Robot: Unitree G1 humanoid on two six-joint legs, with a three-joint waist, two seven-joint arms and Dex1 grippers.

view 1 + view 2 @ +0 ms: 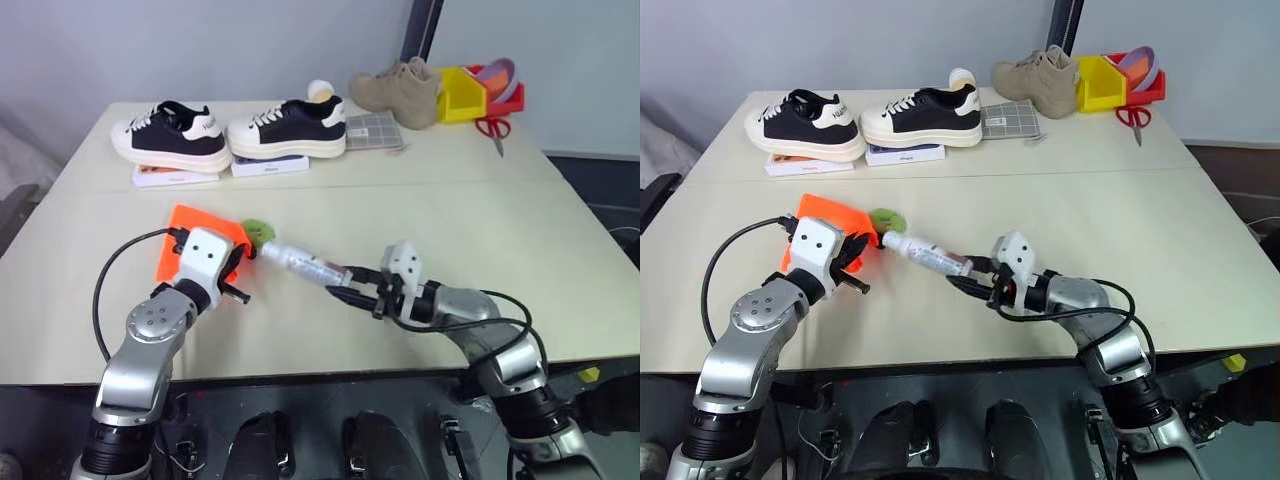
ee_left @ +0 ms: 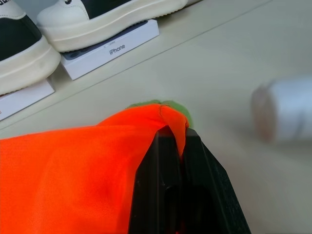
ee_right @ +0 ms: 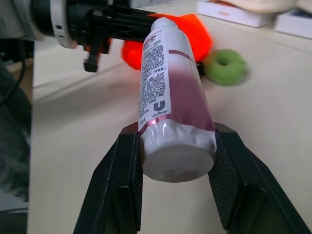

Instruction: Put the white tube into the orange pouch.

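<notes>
Gripping the white tube [image 3: 173, 105] by its flat end, the right gripper [image 1: 362, 290] is holding it level above the table [image 1: 480, 210], cap aimed at the orange pouch [image 1: 190, 240]. The left gripper [image 2: 178, 146], jaws pressed together, is pinching the pouch's edge beside the green ring [image 3: 225, 66], with sneakers [image 1: 230, 130] sitting well behind.

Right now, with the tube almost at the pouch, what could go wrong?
1. The left gripper pinches only the orange pouch's edge, with no open mouth visible; the white tube may just push fabric.
2. The right gripper holds the tube by its end alone, so contact could tilt it loose.
</notes>
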